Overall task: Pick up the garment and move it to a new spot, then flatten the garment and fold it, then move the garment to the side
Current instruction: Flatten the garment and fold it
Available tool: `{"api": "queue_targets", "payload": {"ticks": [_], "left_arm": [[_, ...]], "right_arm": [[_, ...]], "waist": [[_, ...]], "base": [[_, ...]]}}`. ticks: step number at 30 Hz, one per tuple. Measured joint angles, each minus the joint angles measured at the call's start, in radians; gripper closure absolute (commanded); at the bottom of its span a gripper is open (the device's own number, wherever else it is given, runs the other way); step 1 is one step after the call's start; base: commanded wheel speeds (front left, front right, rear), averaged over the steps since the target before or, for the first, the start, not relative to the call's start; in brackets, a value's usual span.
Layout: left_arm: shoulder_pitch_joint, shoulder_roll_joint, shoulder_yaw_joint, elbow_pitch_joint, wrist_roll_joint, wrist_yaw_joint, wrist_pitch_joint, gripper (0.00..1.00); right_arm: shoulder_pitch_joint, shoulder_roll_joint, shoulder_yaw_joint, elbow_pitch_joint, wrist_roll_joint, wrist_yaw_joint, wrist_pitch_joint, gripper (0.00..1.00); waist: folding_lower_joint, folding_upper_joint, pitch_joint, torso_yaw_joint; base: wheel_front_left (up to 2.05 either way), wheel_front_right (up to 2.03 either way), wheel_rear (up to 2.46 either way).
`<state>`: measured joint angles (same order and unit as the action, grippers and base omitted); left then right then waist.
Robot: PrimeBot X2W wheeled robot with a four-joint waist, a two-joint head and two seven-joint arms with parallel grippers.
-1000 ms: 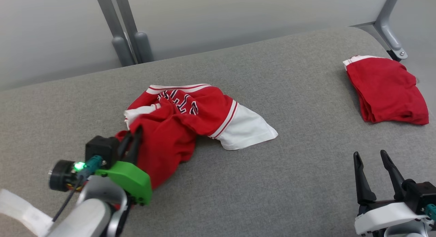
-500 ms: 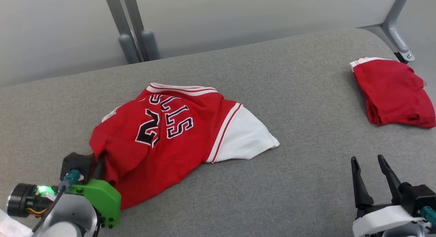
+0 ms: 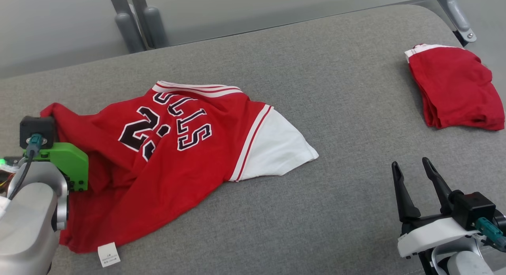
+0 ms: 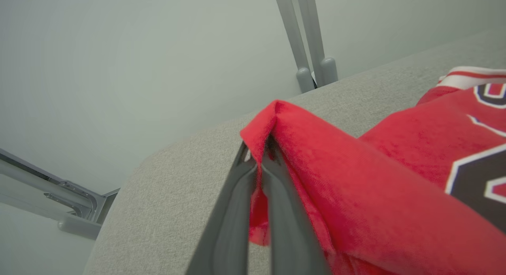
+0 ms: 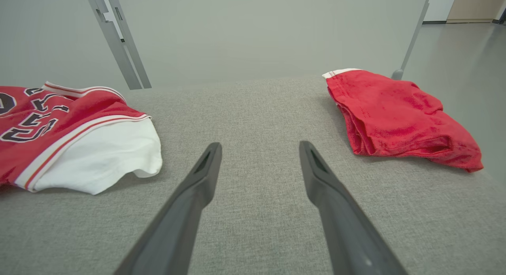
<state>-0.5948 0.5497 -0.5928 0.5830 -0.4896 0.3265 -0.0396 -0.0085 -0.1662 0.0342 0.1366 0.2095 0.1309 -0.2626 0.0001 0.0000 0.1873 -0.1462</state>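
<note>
Fingers of left gripper (image 4: pixel 257 148) clamped on edge of red basketball jersey with white sleeve (image 3: pixel 170 148), on grey fabric-covered table (image 3: pixel 316 89). Fingers of right gripper (image 3: pixel 411 166) spread wide, empty.

The jersey (image 3: pixel 170 148) carries two large prints, in black characters with a white outline. Of the word, the letters "L", "L", "S" can be read, running in a slanted row below the striped collar; whatever comes before them is lost in a fold. Beside the word stands a big numeral "2" with a second digit next to it, too creased to tell. The right wrist view catches the same lettering cut off at its left edge. A small white tag (image 3: pixel 108 254) at the hem bears a few lines of print, too small to read.
</note>
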Motion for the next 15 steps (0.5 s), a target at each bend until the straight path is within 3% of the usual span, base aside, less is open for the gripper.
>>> {"api": "queue_targets", "payload": {"ticks": [3,6,11,15], "left_arm": [[-0.007,-0.026,0.041,0.088,-0.021,0.026,-0.081,0.00],[-0.008,-0.044,0.093,0.091,-0.058,0.059,-0.159,0.00],[0.077,-0.079,0.127,-0.060,-0.070,0.078,-0.213,0.00],[0.142,-0.128,0.045,-0.234,-0.037,0.072,-0.208,0.00]], "right_arm": [[0.000,0.000,0.003,0.009,0.001,0.000,0.000,0.00],[0.010,-0.003,-0.013,0.008,0.002,0.000,0.000,0.00],[0.042,-0.007,-0.036,0.002,0.000,0.000,0.000,0.00],[0.048,-0.009,-0.043,-0.013,-0.001,0.000,0.000,0.00]], "waist": [[0.0000,0.0000,0.000,-0.021],[0.0000,0.0000,-0.014,-0.033],[0.0000,0.0000,-0.050,-0.038],[0.0000,0.0000,-0.070,-0.044]], "base": [[0.00,0.00,0.00],[0.00,0.00,0.00],[0.00,0.00,0.00],[0.00,0.00,0.00]]}}
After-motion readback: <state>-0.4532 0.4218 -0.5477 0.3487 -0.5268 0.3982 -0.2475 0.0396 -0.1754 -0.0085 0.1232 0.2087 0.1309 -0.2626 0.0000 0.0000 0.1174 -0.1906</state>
